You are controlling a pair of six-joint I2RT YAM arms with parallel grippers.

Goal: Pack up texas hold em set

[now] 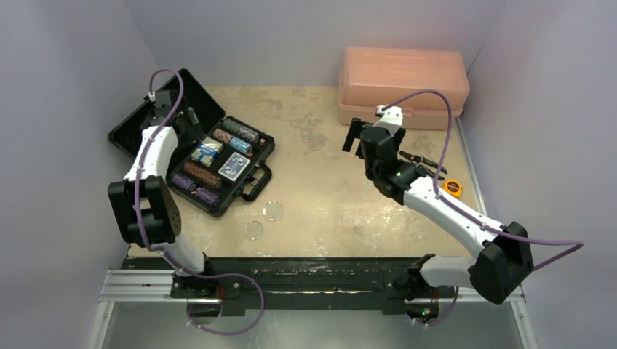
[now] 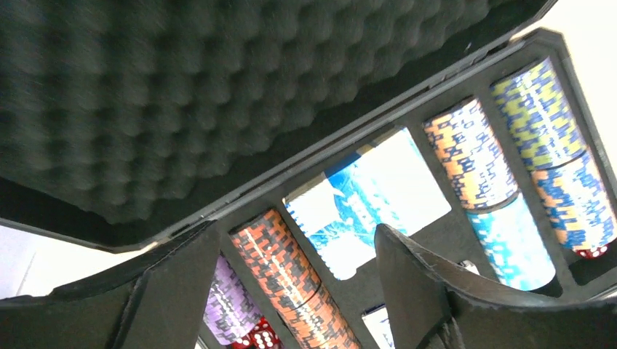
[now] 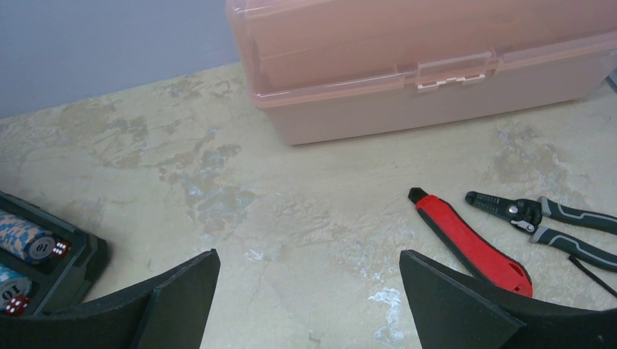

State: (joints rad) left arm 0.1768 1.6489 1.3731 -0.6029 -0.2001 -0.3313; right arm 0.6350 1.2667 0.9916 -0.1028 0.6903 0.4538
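The black poker case [image 1: 266, 148] lies open at the left, its foam-lined lid [image 1: 156, 120] laid back. Its tray holds rows of chips [image 1: 201, 175] and two card decks [image 1: 233, 166]. My left gripper [image 1: 190, 125] hovers open and empty over the tray near the hinge. In the left wrist view it [image 2: 295, 262] frames the orange-black chip row [image 2: 291, 283], with a blue deck [image 2: 371, 200], purple chips [image 2: 229, 309] and red dice [image 2: 255, 334] around. Two clear round discs [image 1: 273, 210] [image 1: 253, 230] lie on the table outside the case. My right gripper [image 1: 354, 136] [image 3: 309, 291] is open above bare table.
A pink plastic toolbox [image 1: 402, 86] [image 3: 436, 65] stands at the back right. A red utility knife [image 3: 473, 243], grey-handled pliers [image 3: 553, 218] and a yellow tape measure [image 1: 452, 187] lie by the right arm. The case corner [image 3: 44, 262] shows at the right wrist view's left.
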